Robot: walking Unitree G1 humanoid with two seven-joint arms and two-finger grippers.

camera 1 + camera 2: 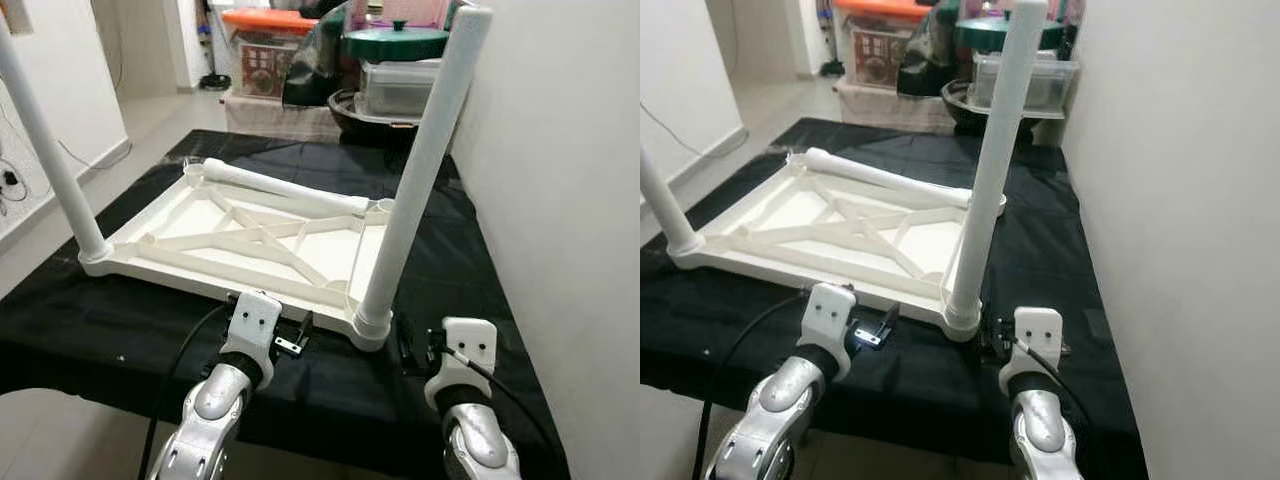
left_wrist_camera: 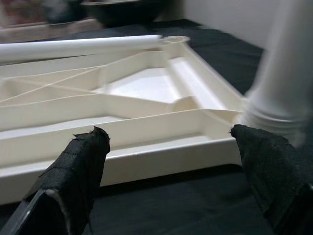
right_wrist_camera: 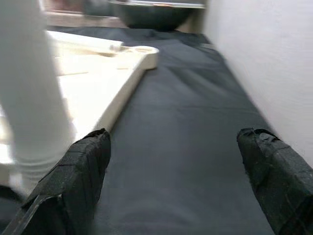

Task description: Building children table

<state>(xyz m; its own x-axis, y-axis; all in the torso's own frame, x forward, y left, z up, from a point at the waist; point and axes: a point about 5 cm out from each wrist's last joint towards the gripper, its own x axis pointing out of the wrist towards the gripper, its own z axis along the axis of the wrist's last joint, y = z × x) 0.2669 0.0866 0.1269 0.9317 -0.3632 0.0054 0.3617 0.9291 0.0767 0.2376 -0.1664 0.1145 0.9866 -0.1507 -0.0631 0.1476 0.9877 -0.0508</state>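
A: Fingers status?
B: Left gripper [image 1: 290, 338] and right gripper [image 3: 181, 176] fingers were spread, empty, beside the upside-down tabletop [image 1: 250, 240] on the worktop [image 1: 120, 330].
A: Hazard?
B: Bumping the fitted leg [image 1: 420, 170] could tilt it; the loose leg [image 1: 285, 187] could roll

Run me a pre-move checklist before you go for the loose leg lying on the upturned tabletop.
1. Tabletop upside down, flat on the black cloth: ok.
2. Near right leg standing upright in its corner socket: ok.
3. Near left leg upright in its socket: ok.
4. Loose leg lying across the far edge, not yet fitted: not ok.
5. Left end effector open and empty at the near edge: ok.
6. Right end effector open and empty over the cloth beside the upright leg: ok.
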